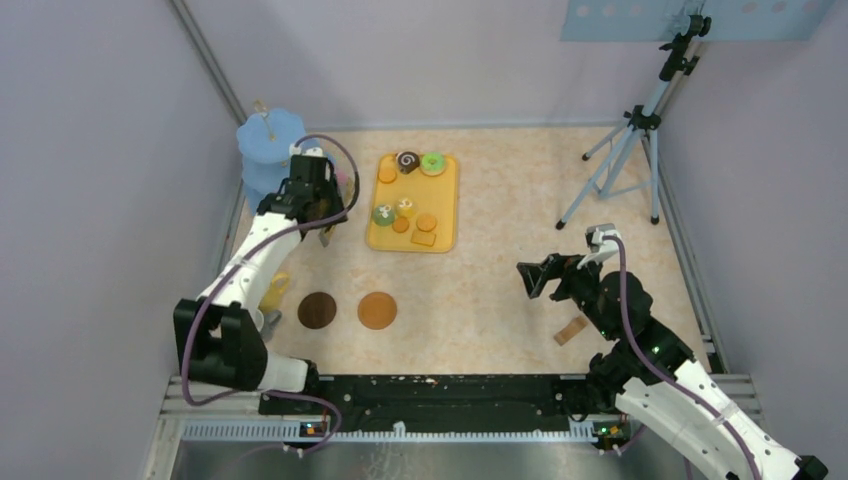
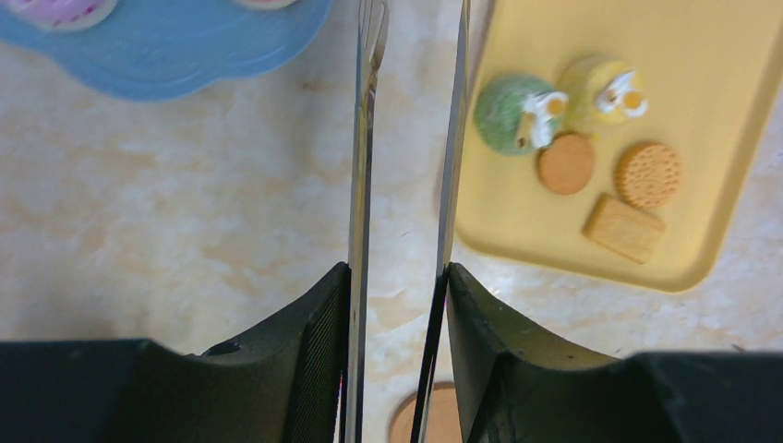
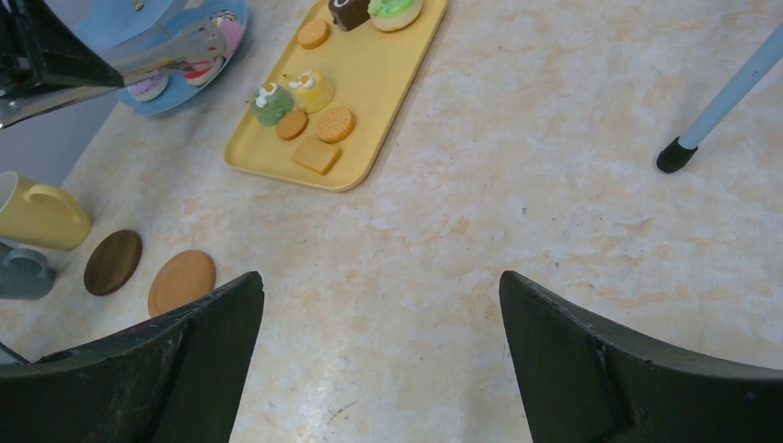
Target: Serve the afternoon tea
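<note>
My left gripper (image 1: 328, 222) (image 2: 397, 272) is shut on the long metal tongs (image 2: 362, 138), one finger pressed on each arm. The tong tips hold nothing and hang between the blue tiered stand (image 2: 185, 46) and the yellow tray (image 2: 702, 92). The tray carries a green cake (image 2: 508, 115), a yellow cake (image 2: 600, 92), orange biscuits (image 2: 648, 174), a chocolate swirl cake (image 1: 407, 161) and a green doughnut (image 1: 433, 163). Two brown coasters (image 1: 317, 310) (image 1: 377, 310) lie bare near the front left, beside the yellow mug (image 3: 37, 217) and the grey mug (image 3: 23, 274). My right gripper (image 1: 530, 275) (image 3: 381, 286) hangs open above the table.
The blue stand (image 1: 270, 140) at the back left holds a few pink sweets (image 3: 148, 88). A tripod (image 1: 625, 150) stands at the back right, three feet (image 3: 679, 154) on the table. A small wooden block (image 1: 570, 331) lies beside my right arm. Walls close in both sides.
</note>
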Robot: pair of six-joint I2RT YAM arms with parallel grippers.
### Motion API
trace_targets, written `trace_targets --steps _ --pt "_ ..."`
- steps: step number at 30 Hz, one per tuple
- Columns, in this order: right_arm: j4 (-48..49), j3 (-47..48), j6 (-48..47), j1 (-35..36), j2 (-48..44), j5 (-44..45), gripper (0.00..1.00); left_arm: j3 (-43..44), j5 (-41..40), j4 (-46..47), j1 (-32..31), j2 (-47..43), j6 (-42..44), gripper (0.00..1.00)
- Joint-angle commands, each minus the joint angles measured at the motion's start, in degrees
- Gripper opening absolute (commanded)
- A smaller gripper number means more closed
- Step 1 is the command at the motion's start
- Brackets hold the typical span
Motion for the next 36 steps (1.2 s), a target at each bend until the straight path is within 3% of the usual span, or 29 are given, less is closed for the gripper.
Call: trace_targets --steps 1,5,11,22,30,36 --pt "0.9 0.7 -0.4 -0.3 0.2 0.5 0.96 8.1 0.5 7.7 -2.4 7.1 -1.4 0.47" --pt "0.5 0.9 -0.1 -0.3 0.2 0.6 0.96 14.3 -3.3 7.0 -2.8 14.8 -1.9 0.45" --pt "0.2 0.9 0.1 -0.3 0.2 0.8 0.96 18.0 -8.1 4.2 -2.4 19.4 -2.7 0.42" --pt "0.8 0.9 -0.3 -0.3 1.7 1.0 0.96 8.6 -4.6 8.3 4.3 13.9 -1.7 0.43" --pt "0.5 0.9 -0.2 -0.3 1.5 0.8 0.96 10.5 4.2 6.8 3.3 11.4 -1.1 0.44" --pt "0.7 0.8 -0.2 -0.3 1.5 1.0 0.96 8.8 3.8 4.7 -1.8 5.4 1.7 0.5"
